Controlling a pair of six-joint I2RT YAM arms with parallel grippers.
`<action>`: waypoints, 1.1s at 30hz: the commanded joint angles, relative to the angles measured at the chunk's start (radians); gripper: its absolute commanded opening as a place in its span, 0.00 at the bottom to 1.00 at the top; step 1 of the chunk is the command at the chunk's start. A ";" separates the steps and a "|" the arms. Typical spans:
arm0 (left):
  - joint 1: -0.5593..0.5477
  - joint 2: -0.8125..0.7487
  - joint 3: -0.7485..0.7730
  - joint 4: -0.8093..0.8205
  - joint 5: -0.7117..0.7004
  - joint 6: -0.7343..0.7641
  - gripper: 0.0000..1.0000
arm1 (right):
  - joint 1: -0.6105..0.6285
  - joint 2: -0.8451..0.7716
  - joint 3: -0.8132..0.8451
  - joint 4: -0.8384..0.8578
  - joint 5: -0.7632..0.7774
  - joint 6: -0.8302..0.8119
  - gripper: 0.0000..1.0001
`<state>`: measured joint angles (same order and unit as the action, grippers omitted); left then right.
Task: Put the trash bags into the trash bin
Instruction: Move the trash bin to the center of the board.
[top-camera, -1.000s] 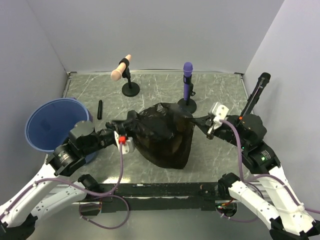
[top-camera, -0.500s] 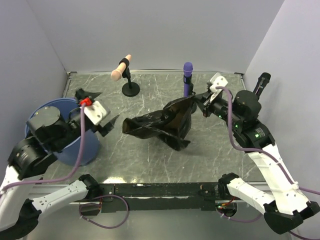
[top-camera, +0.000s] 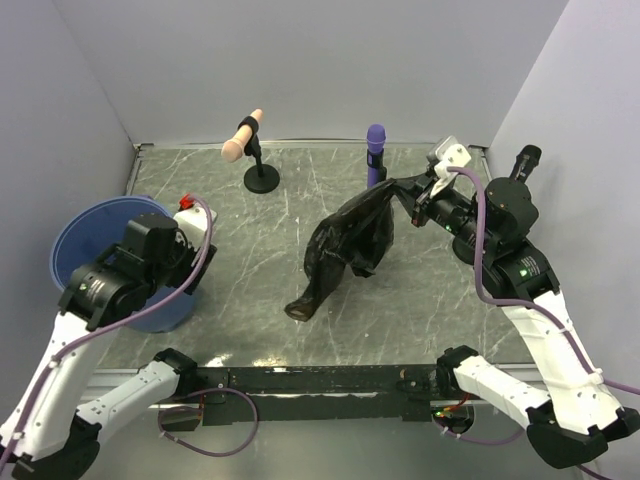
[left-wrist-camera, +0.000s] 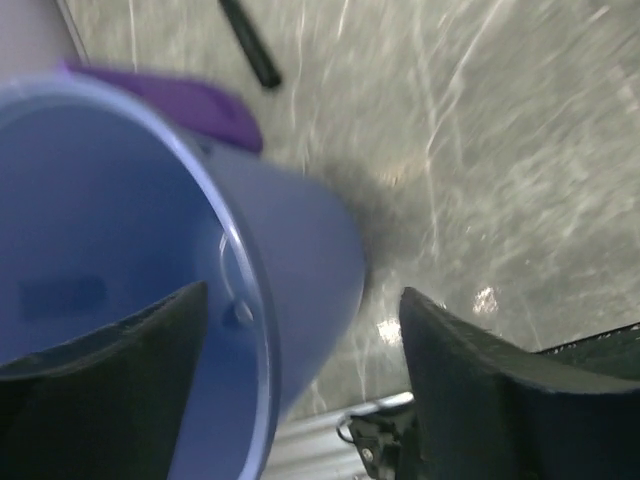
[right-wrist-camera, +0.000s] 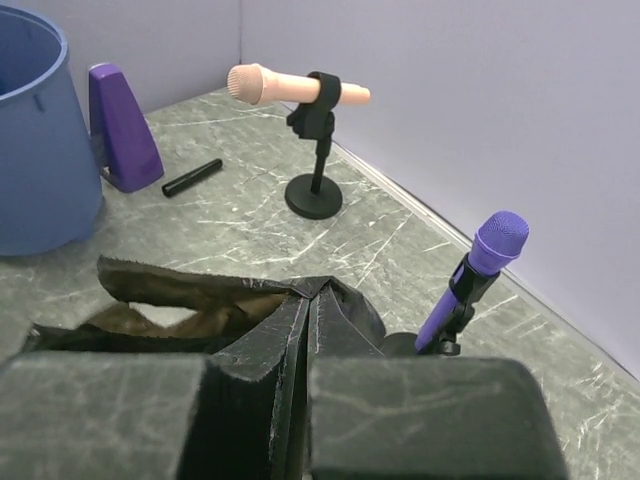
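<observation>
From above: my left hand (top-camera: 188, 232) has released and swung back over the trash bin (top-camera: 62, 245). The trash bag (top-camera: 350, 240) now hangs from my right hand (top-camera: 413, 200) alone, its tail on the worktop (top-camera: 250, 290).
Left wrist: spread wide, bin rim just beneath.
Right wrist: clenched on the bag's neck, the bin well off to the left, so I judge that the carry is mine.

Table (top-camera: 250, 290): bin (top-camera: 90, 250), pink mic (top-camera: 262, 180), purple mic (top-camera: 375, 145), blk stick (right-wrist-camera: 192, 177), maybe bag (top-camera: 345, 245) tip.

No readable text or label shows anywhere.
</observation>
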<state>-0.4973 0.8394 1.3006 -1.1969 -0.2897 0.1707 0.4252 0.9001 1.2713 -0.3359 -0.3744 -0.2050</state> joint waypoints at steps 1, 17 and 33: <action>0.060 0.013 -0.053 -0.004 -0.002 -0.048 0.68 | -0.012 0.005 0.039 0.037 0.000 0.024 0.00; 0.008 0.070 0.103 -0.130 0.656 0.136 0.01 | -0.014 0.163 0.364 0.067 0.008 -0.043 0.00; -0.136 0.329 0.131 0.295 0.957 0.371 0.01 | -0.014 0.359 0.798 0.158 0.008 0.078 0.00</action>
<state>-0.6170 1.1252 1.4033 -1.1374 0.4679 0.4000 0.4164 1.2232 1.9373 -0.2577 -0.3779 -0.2050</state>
